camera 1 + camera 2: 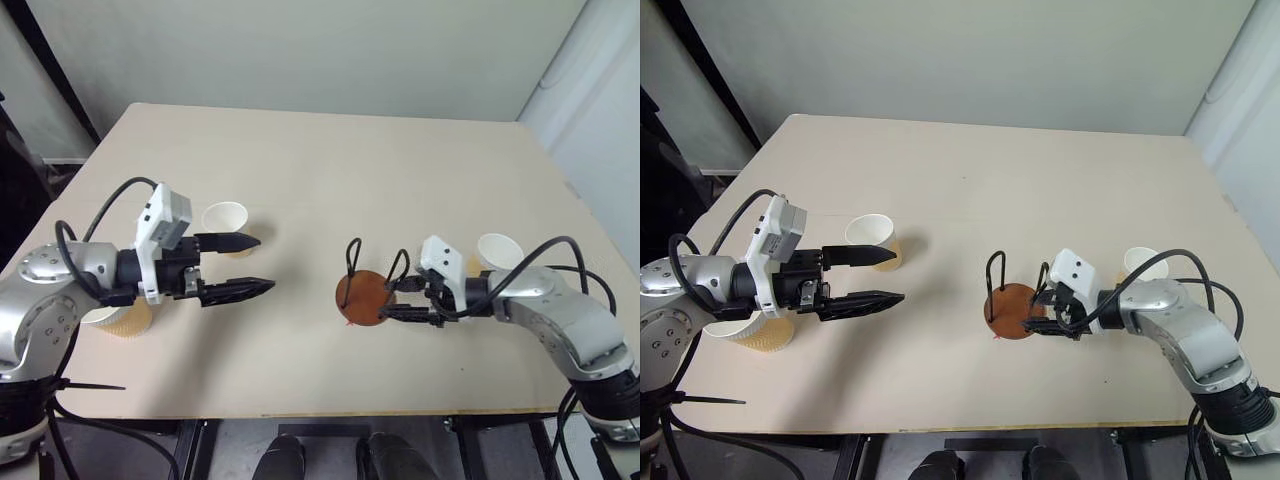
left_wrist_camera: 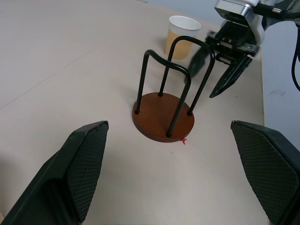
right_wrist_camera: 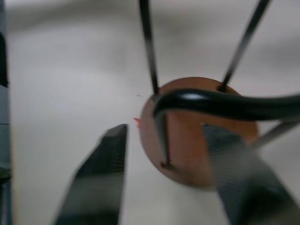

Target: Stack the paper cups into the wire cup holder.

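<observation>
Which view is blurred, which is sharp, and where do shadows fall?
Right wrist view: blurred, the wire cup holder and the right claw smeared. Left wrist view: sharp, the holder's wire loops crisp. Left eye view: soft, even light, a faint shadow on the table beside the left claw.

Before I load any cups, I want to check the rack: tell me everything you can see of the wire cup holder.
The wire cup holder is a round reddish-brown disc, wood-like, with two black wire loops standing upright from it. It stands flat and empty on the table. The right gripper sits at one loop, fingers parted either side of the wire; whether they touch it is unclear.
</observation>
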